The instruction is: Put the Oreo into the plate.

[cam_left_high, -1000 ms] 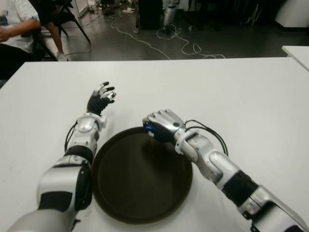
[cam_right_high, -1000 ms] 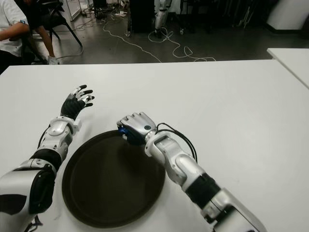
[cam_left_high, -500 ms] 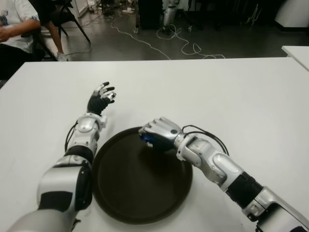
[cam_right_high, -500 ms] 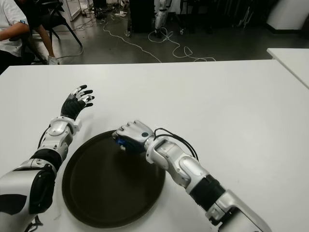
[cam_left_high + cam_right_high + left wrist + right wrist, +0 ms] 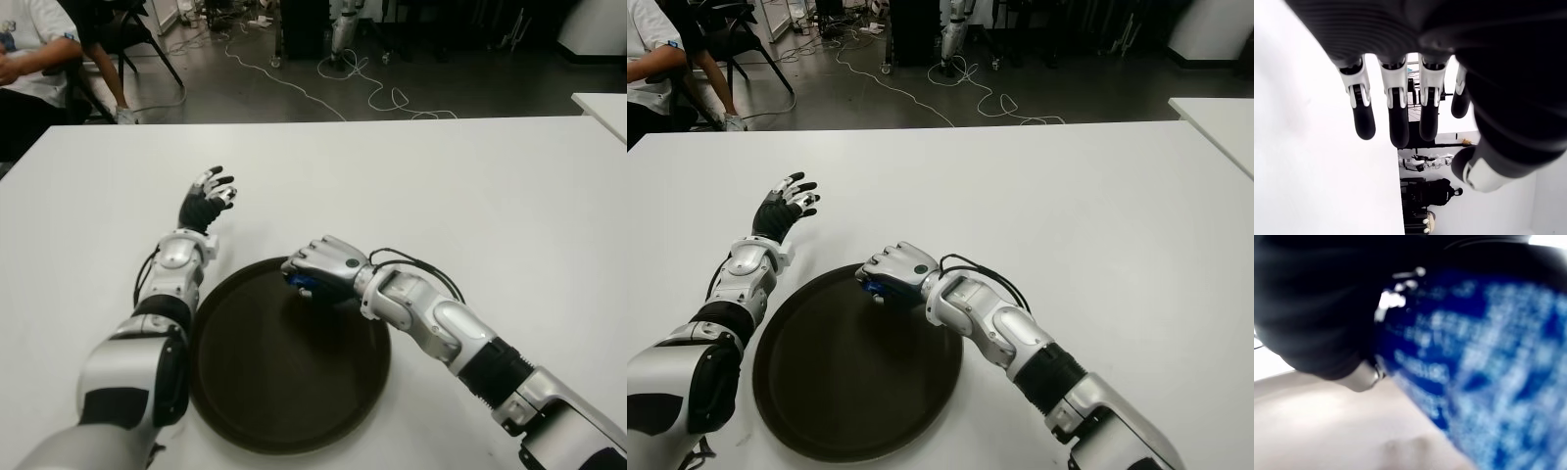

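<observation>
Right hand [image 5: 318, 266] curled tight around blue Oreo pack [image 5: 301, 282], held over far edge of dark plate [image 5: 284, 411]; whether pack touches plate surface cannot be told. Right wrist view filled by blue wrapper, confirming grasp. Left hand [image 5: 206, 194] idle, fingers spread, empty, beyond plate's far left rim above white desk [image 5: 470, 186]. Carry judged nearly done; left: lower, release, withdraw.

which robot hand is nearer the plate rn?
Right. The right robot hand is over the far rim of the plate, closed on the blue Oreo pack. The left robot hand shows beyond the plate on its left, fingers spread, empty.
</observation>
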You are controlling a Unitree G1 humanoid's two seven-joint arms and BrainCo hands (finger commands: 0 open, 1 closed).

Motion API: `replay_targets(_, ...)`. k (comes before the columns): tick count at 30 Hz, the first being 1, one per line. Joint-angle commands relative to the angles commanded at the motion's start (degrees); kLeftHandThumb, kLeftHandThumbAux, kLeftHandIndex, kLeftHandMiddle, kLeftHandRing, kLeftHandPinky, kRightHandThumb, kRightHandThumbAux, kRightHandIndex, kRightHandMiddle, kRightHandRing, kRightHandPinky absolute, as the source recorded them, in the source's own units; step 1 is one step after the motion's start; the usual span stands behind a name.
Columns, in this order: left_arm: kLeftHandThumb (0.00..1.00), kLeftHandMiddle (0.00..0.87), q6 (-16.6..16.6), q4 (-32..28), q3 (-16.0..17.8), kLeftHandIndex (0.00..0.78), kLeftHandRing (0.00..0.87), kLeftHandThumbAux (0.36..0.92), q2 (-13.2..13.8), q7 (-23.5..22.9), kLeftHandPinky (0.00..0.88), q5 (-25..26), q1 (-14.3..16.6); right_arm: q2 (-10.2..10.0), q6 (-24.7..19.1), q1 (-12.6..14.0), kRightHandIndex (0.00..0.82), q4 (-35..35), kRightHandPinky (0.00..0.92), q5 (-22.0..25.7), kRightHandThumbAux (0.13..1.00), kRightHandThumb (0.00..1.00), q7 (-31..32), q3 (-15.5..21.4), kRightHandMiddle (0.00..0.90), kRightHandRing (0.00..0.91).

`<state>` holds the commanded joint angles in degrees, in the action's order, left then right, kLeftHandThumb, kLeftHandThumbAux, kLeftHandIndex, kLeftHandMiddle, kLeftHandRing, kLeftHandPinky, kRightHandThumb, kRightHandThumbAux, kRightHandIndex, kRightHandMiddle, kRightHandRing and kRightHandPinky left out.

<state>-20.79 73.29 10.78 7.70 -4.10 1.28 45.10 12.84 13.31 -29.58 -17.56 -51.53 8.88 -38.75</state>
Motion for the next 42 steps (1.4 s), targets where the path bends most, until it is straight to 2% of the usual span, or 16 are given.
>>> replay_targets(12,0.028,0.208,0.2,0.1,-0.4,0.127,0.214,0.673,0.0,0.2,0.226,-0.4,0.0,-0.9,7.3,-2.5,0.424,-8.7,0.702,4.4,0.729,0.693,-0.9,0.8,0.709,0.726)
replay_targets(15,0.02,0.209,0.1,0.0,-0.3,0.123,0.216,0.685,0.0,0.2,0.231,-0.3,0.0,-1.3,11.9,-2.8,0.423,-11.4,0.663,9.1,0.729,0.693,0.3,2.1,0.66,0.679)
replay_targets(22,0.016,0.213,0.3,0.1,-0.1,0.124,0.222,0.695,0.0,-0.3,0.241,0.0,0.0,-2.8,17.5,-3.8,0.424,-17.9,0.586,15.4,0.73,0.692,2.2,3.5,0.582,0.593)
replay_targets(29,0.034,0.215,0.2,0.1,-0.1,0.13,0.22,0.689,0.1,-0.6,0.234,0.0,0.0,-3.7,21.7,-4.3,0.425,-21.2,0.569,17.7,0.731,0.691,1.3,4.5,0.587,0.591)
replay_targets(38,0.036,0.22,0.0,0.1,-0.1,0.132,0.224,0.705,0.1,-0.5,0.242,0.0,0.0,-4.6,24.9,-4.7,0.425,-24.1,0.556,19.6,0.734,0.684,2.0,5.3,0.603,0.609)
replay_targets(42,0.045,0.225,0.1,0.1,-0.1,0.139,0.226,0.712,0.1,-0.3,0.244,0.0,-0.1,-5.5,26.1,-4.4,0.426,-25.8,0.556,22.0,0.735,0.683,2.8,6.5,0.613,0.62)
